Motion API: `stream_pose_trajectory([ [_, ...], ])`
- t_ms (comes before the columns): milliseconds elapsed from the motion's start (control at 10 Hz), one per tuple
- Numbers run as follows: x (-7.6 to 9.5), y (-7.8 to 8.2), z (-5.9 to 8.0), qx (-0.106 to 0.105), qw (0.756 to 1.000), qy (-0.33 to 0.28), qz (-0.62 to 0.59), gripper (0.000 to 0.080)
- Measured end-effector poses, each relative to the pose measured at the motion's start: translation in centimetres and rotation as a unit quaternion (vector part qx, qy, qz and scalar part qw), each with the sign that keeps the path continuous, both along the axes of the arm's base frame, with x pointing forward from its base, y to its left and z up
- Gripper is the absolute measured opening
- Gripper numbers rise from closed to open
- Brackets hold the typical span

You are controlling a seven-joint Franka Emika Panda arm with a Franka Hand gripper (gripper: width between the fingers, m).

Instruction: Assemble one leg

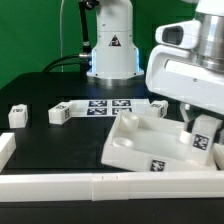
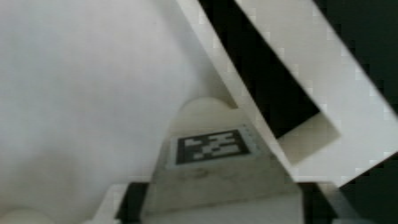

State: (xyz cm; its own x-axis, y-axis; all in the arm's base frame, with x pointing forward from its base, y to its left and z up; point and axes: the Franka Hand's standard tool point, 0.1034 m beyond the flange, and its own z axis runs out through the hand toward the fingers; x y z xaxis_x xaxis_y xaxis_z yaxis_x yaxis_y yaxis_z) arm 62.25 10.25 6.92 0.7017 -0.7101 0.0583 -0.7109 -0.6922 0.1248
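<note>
My gripper (image 1: 202,130) is opening around one leg (image 1: 203,143), a small white block with a black-and-white tag. The leg is at the right corner of the large white tray-like part (image 1: 135,150). I cannot tell whether the leg touches the tray. In the wrist view the leg (image 2: 214,148) sits between my two dark fingers (image 2: 128,202), with the tray's white surface (image 2: 80,90) under it. Three more legs lie on the table: one (image 1: 17,115) at the far left, one (image 1: 60,113) beside it, one (image 1: 158,107) behind the tray.
The marker board (image 1: 108,105) lies behind the tray, in front of the robot base (image 1: 110,45). A long white border rail (image 1: 100,186) runs along the front and another (image 1: 6,150) stands at the exterior view's left.
</note>
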Motion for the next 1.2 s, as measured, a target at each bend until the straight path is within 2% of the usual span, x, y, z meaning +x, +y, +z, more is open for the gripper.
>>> stream_pose_trajectory([
  [200, -0.8, -1.3, 0.1, -0.026, 0.996, 0.007, -0.087, 0.031],
  [300, -1.0, -1.8, 0.0, -0.032, 0.994, 0.011, -0.1, 0.0314],
  [500, -0.9, -1.7, 0.0, -0.031, 0.995, 0.009, -0.098, 0.0577],
  [600, -0.9, -1.7, 0.0, -0.031, 0.995, 0.009, -0.098, 0.0627],
  [1200, -1.0, -1.7, -0.1, -0.031, 0.995, 0.01, -0.098, 0.0649],
])
